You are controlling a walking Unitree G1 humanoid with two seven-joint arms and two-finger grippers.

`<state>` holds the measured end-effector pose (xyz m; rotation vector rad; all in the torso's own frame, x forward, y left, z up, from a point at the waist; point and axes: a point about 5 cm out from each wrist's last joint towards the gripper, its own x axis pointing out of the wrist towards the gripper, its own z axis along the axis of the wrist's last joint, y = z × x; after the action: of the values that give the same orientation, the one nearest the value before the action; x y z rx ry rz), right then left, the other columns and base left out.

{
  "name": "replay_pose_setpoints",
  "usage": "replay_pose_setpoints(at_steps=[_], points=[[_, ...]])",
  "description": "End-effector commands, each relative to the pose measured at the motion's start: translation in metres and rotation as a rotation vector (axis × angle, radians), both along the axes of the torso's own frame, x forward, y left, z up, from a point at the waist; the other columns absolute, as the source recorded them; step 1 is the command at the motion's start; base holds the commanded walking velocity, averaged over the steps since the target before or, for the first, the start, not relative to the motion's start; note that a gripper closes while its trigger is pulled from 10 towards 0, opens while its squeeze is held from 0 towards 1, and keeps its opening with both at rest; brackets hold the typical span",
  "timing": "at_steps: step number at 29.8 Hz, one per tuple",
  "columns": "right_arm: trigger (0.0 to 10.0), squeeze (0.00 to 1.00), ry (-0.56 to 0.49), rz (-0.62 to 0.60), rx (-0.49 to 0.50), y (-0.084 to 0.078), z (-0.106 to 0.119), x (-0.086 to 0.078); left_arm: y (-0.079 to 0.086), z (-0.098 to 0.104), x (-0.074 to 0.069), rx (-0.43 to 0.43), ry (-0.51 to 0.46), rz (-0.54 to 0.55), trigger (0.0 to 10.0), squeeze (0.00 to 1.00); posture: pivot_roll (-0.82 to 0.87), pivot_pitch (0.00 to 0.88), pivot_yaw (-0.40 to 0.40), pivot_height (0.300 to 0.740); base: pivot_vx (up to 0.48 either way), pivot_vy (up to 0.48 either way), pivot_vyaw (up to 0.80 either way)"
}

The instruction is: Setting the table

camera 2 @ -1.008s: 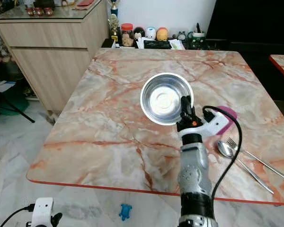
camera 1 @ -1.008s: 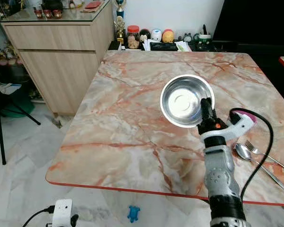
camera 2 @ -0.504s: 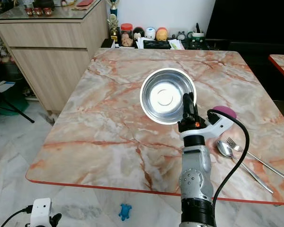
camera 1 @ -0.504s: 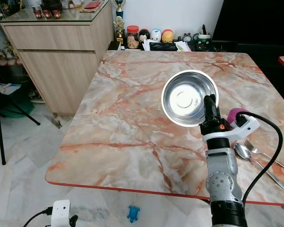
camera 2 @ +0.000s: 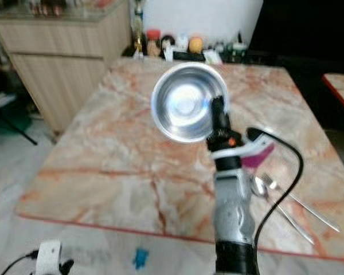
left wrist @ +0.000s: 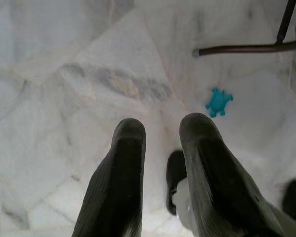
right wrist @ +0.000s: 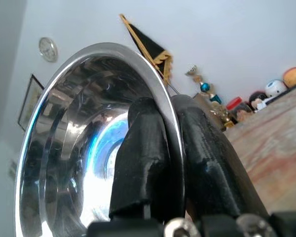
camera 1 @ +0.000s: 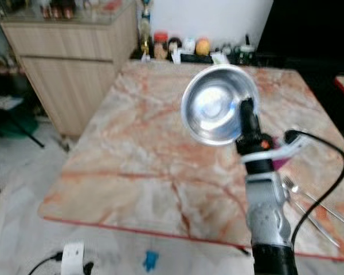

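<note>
Bowl lifted higher, tilted, pinched by right gripper

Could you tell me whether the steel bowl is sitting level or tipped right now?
Tipped: the right gripper pinches the steel bowl by its rim, its empty inside facing the camera.

Right arm raised, fingers pinched shut, left gripper hanging, fingers parted

Lying on the marble table, near its right edge: spoon, fork, beside a purple object.
</note>
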<state>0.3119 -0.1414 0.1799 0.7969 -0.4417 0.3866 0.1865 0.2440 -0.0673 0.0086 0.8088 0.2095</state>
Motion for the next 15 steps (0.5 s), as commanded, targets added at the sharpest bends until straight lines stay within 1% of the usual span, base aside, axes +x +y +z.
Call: replay_pose_setpoints(at_steps=[1,9,15], points=[[10.0,0.00,-0.014,-0.027,-0.006,-0.0100,0.0029,-0.0032,-0.0073,-0.0044,-0.0043,-0.021,0.015,0.002,10.0,0.00,0.07,0.000,-0.003,0.740,0.000,-0.356,0.00],[10.0,0.00,-0.017,-0.016,-0.016,-0.0088,0.0045,-0.0040,-0.0083,-0.0029,-0.0009,-0.024,0.004,-0.002,10.0,0.00,0.07,0.000,-0.002,0.740,0.000,-0.359,0.00],[10.0,0.00,-0.017,-0.018,-0.023,-0.0087,0.0054,-0.0038,-0.0080,-0.0035,-0.0023,-0.026,0.008,0.000,10.0,0.00,0.07,0.000,-0.003,0.740,0.000,-0.364,0.00]])
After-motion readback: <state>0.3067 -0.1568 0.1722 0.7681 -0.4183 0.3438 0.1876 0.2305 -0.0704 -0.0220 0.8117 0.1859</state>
